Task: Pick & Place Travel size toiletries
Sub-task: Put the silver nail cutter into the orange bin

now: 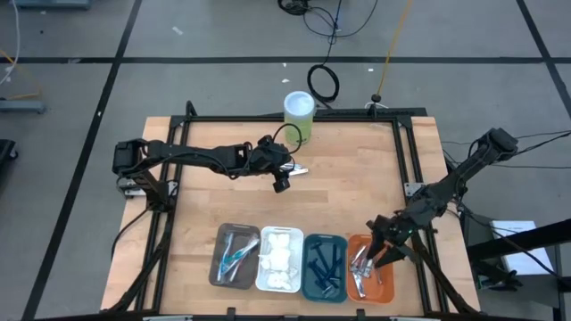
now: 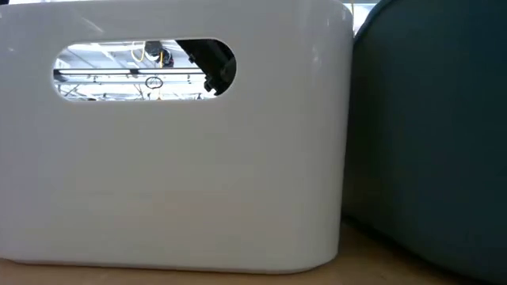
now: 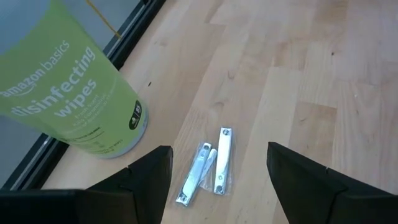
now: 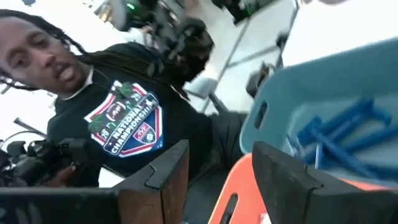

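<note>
Toiletries of travel size fill four trays lined up along the near edge of the wooden counter (image 1: 357,178). From the robot's left to right, a brown tray (image 1: 217,264) holds pale teal and clear toothbrushes (image 1: 236,254), a white tray (image 1: 263,276) holds white soft wads (image 1: 280,259), a teal tray (image 1: 310,287) holds dark blue razors (image 1: 323,265), and an orange tray (image 1: 385,290) holds silver metal tools (image 1: 361,270).

Two more silver nail clippers (image 3: 208,165) lie loose on the bare wood near the far edge, just beside a tall green-and-white canister of disinfecting wipes (image 3: 62,87).

Left pincer (image 1: 282,181) hangs above these clippers with its fingers (image 3: 152,177) spread apart, touching nothing.

Right pincer (image 1: 382,251) sits tilted over the orange tray, its fingers (image 4: 171,171) parted with a gap between them and nothing visibly held.

Beyond the counter, a person in a dark printed shirt (image 4: 124,124) shows in the right wrist view.
</note>
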Robot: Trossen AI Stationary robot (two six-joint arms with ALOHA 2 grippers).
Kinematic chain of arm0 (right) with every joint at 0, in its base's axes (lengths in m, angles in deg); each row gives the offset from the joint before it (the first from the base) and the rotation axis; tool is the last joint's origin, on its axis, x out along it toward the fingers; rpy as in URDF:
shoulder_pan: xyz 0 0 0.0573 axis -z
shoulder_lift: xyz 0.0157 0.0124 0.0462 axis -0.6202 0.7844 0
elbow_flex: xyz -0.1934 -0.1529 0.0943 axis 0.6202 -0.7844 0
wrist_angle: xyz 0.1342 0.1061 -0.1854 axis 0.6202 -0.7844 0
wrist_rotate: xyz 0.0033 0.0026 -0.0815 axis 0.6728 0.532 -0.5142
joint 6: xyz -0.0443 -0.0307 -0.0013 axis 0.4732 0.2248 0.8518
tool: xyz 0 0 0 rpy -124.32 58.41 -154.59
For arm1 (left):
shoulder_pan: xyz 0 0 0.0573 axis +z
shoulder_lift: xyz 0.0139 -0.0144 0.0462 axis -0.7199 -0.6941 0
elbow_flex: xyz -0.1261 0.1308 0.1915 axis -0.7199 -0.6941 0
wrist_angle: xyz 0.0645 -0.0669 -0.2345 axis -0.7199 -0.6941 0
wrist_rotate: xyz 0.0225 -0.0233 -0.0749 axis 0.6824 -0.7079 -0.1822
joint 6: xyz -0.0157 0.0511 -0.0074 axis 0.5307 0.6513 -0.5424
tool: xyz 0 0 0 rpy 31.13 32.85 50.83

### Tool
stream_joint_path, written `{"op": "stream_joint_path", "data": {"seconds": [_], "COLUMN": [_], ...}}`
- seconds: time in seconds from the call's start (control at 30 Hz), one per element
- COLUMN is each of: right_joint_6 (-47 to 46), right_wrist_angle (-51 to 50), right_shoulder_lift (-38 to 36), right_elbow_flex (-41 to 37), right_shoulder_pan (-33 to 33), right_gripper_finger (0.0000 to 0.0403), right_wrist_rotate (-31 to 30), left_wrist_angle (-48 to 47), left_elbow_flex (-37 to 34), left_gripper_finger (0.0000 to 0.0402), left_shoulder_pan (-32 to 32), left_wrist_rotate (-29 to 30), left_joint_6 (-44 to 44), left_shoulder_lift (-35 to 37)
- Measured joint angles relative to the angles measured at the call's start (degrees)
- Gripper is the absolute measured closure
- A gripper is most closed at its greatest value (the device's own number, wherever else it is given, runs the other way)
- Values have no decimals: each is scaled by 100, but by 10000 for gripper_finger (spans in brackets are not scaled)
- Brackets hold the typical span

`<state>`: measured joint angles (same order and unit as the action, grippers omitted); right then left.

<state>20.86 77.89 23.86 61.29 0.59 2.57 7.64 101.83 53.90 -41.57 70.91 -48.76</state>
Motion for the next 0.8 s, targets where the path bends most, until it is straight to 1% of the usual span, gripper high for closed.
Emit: {"op": "stream_joint_path", "data": {"seconds": [0.17,0.27,0.37,0.43,0.6,0.67,0.73,0.8], "right_joint_6": [707,1068,1584,2011,3188,3469,3660,3740], "right_wrist_angle": [-307,-889,-1682,-2105,-2655,-2873,-3422,-3905], "right_shoulder_lift": [-684,-1228,-1793,-2122,-2717,-2939,-3139,-3283], "right_elbow_flex": [0,0,0,0,0,20,234,533], "right_shoulder_pan": [243,498,821,1042,1510,1691,1900,2096], "right_gripper_finger": [238,238,238,238,238,238,238,238], "right_wrist_rotate": [35,295,175,-254,-1764,-2309,-2483,-2575], "left_wrist_angle": [14,15,10,6,1,0,56,57], "left_elbow_flex": [-2,-2,-2,-2,-2,-2,-2,-4], "left_gripper_finger": [144,144,144,144,144,144,144,144], "left_shoulder_pan": [49,119,186,212,225,223,227,274], "left_wrist_rotate": [-3,-4,-6,-6,-7,-12,-86,-328], "left_joint_6": [-15,-132,-287,-360,-420,-420,-424,-426], "left_shoulder_lift": [0,0,0,0,0,-1,-81,-199]}}
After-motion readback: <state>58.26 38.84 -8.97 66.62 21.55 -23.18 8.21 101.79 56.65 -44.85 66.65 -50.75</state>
